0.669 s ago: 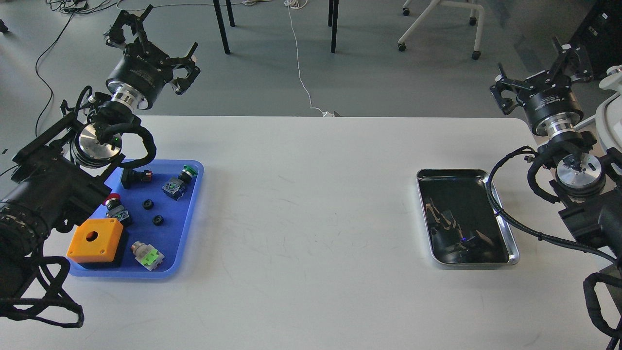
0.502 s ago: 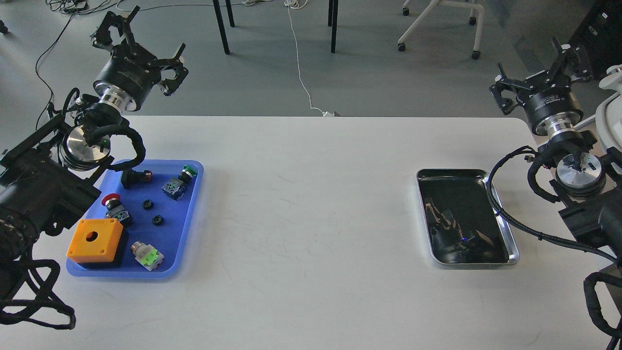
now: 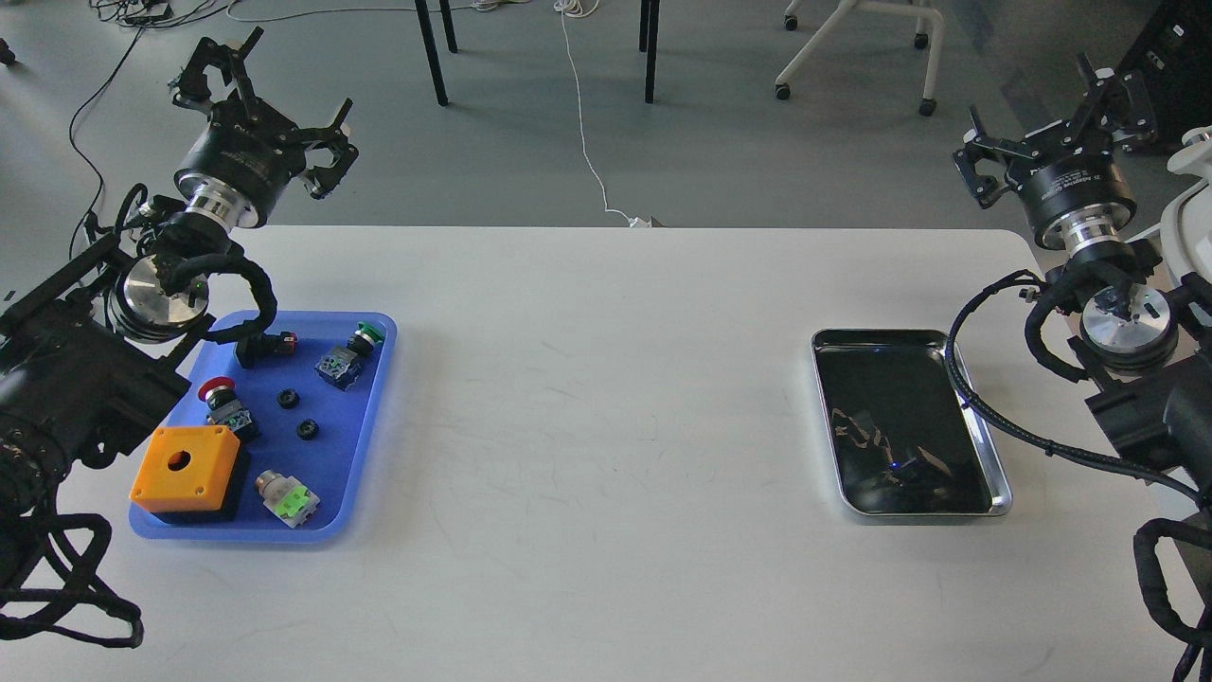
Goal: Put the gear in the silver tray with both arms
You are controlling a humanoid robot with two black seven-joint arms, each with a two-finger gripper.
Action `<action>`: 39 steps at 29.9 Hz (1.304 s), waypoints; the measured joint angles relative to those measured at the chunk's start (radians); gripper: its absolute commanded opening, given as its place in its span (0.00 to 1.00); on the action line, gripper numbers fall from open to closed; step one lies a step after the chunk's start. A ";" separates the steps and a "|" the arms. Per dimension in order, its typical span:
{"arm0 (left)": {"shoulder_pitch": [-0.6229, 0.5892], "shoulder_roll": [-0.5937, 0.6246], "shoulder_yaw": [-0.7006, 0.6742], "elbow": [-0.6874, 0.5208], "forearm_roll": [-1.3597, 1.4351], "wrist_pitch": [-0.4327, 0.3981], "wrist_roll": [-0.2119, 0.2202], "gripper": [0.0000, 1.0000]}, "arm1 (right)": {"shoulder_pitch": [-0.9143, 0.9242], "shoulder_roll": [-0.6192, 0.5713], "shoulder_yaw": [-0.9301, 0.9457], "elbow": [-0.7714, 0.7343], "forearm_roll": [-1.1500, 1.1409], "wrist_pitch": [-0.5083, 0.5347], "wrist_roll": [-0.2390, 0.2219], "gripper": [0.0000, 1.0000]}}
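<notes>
The black claw-fingered left gripper (image 3: 258, 99) is raised beyond the white table's (image 3: 587, 398) far-left corner, fingers spread and empty, pointing away. Below and nearer than it lies the blue plastic tray (image 3: 365, 426) of parts. Far to its right, the shiny rectangular silver tray (image 3: 985, 445) lies flat, long axis running near-to-far. Above and beyond that, the black right gripper (image 3: 1056, 114) is held up, fingers apart, holding nothing.

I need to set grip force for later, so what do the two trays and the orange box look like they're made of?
Silver tray: apparently polished metal, with a bright rim and a dark mirror-like bottom showing reflections. Blue tray: likely plastic, uniform matte color with soft rounded edges. Orange box: probably molded plastic, opaque and evenly colored.
</notes>
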 measured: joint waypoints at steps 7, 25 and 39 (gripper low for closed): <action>0.046 0.066 -0.009 -0.018 0.000 0.000 -0.005 0.98 | 0.017 0.008 -0.003 -0.001 0.000 0.000 0.018 0.99; 0.169 0.460 0.008 -0.339 0.107 0.000 0.005 0.98 | 0.007 0.015 0.004 0.000 0.001 0.000 0.053 0.99; 0.168 0.661 0.011 -0.369 0.502 0.000 -0.006 0.98 | 0.000 -0.015 0.006 -0.003 0.001 0.000 0.053 0.99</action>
